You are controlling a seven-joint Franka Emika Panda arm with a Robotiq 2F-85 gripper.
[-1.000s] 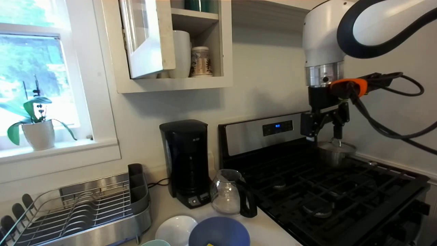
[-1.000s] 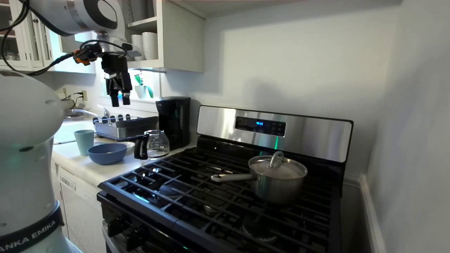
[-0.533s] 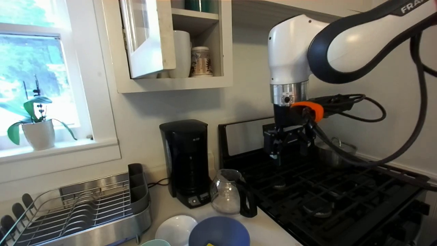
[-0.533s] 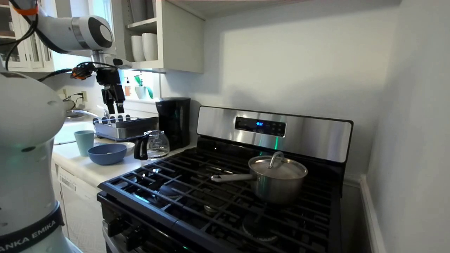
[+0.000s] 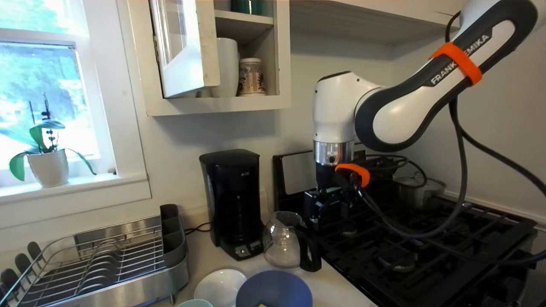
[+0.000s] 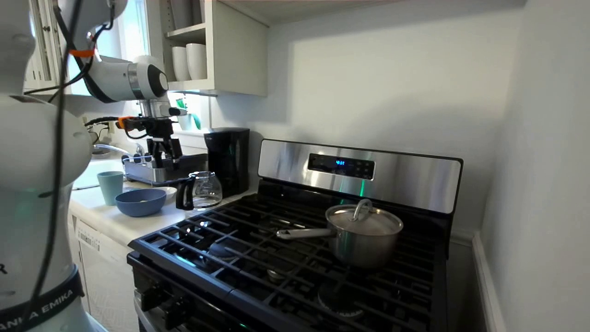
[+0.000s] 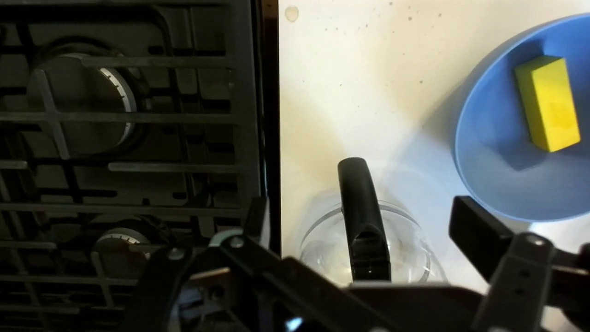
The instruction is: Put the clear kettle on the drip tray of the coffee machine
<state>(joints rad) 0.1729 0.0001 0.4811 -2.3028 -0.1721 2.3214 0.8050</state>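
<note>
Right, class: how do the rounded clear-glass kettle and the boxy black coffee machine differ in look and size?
The rounded clear-glass kettle is see-through; the boxy black coffee machine looks opaque. The kettle is shorter, the machine taller. The kettle has a black handle jutting from its side, whereas the machine shows buttons low on its front. Both stand upright on the pale counter.

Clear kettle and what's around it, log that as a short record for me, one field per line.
item to move: clear kettle, upright on the counter
destination: coffee machine, right beside the clear kettle
hand: hand open, lined up with the black handle in the wrist view, not gripping it
bowl: blue bowl, yellow block inside
stove: stove, lidded pot on top
status: clear kettle not yet placed
</note>
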